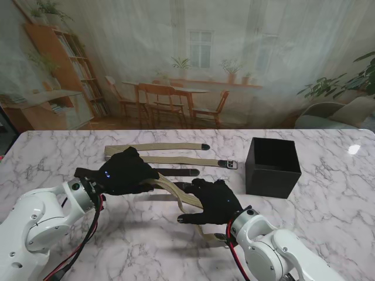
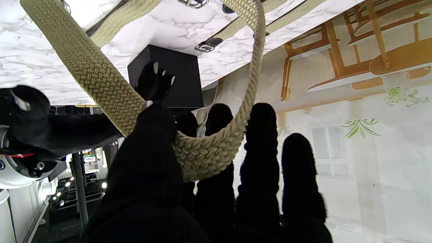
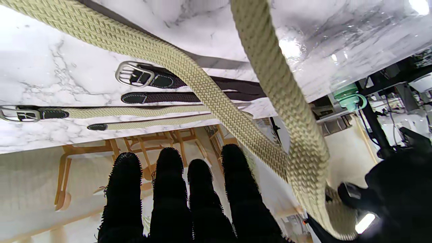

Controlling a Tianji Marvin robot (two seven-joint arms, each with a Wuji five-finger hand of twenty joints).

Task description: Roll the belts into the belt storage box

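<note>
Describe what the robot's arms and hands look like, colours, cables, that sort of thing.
Both arms are glossy white with rounded shells. Each ends in a five-finger hand in a fuzzy black glove: left hand, right hand. A silver ring sits at each wrist. Red and black cables run along the left arm, and a red cable shows beside the right wrist.

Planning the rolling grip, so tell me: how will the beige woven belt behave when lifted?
Probably floppy: the beige woven belt droops in a loop over the left hand. Its braided weave looks grippy, unlikely to slip. A roll would likely spring loose unless pinched.
</note>
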